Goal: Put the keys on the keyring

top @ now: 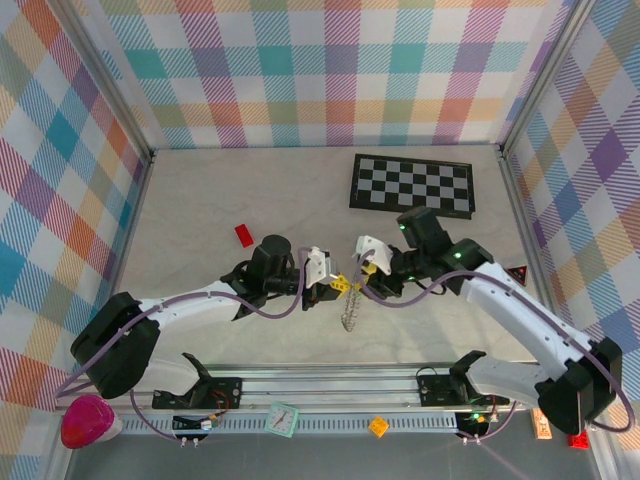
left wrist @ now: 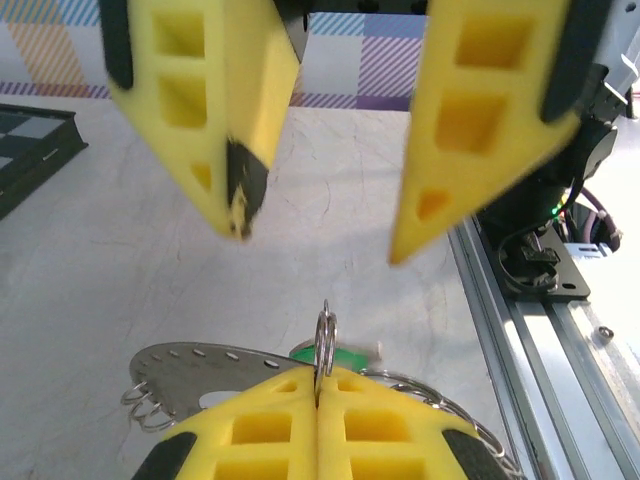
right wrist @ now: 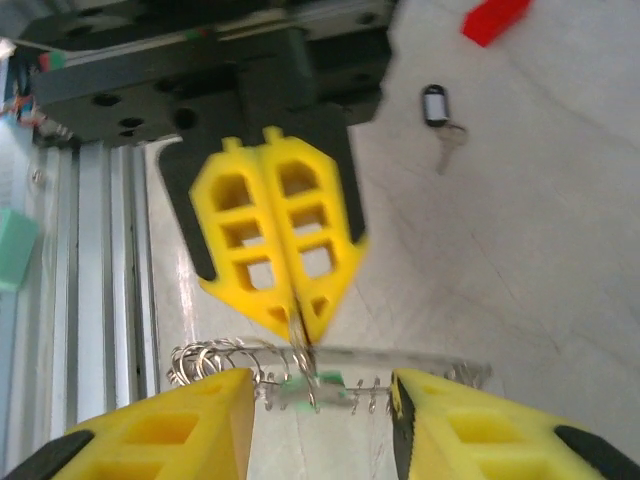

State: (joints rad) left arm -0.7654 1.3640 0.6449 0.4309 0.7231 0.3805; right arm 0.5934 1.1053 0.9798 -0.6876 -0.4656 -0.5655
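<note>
My left gripper [left wrist: 322, 385] is shut, its yellow pads pinching a small split ring [left wrist: 325, 343] at the rim of the keyring [left wrist: 190, 365]. The silvery keyring [top: 349, 312] hangs below both grippers over the table. A green-headed key [right wrist: 312, 389] sits against the keyring just beneath the pinched ring. My right gripper [right wrist: 322, 382] stands open, with one finger on each side of the keyring [right wrist: 420, 358] and no visible contact. From above, the left gripper [top: 337, 287] and right gripper [top: 368, 270] face each other closely. The black-headed key [right wrist: 433, 105] lies flat on the table beyond them.
A small red block [top: 244, 235] lies behind the left arm, near the black-headed key. A checkerboard [top: 412, 184] lies at the back right. An aluminium rail [top: 320, 385] runs along the near edge, close to the keyring.
</note>
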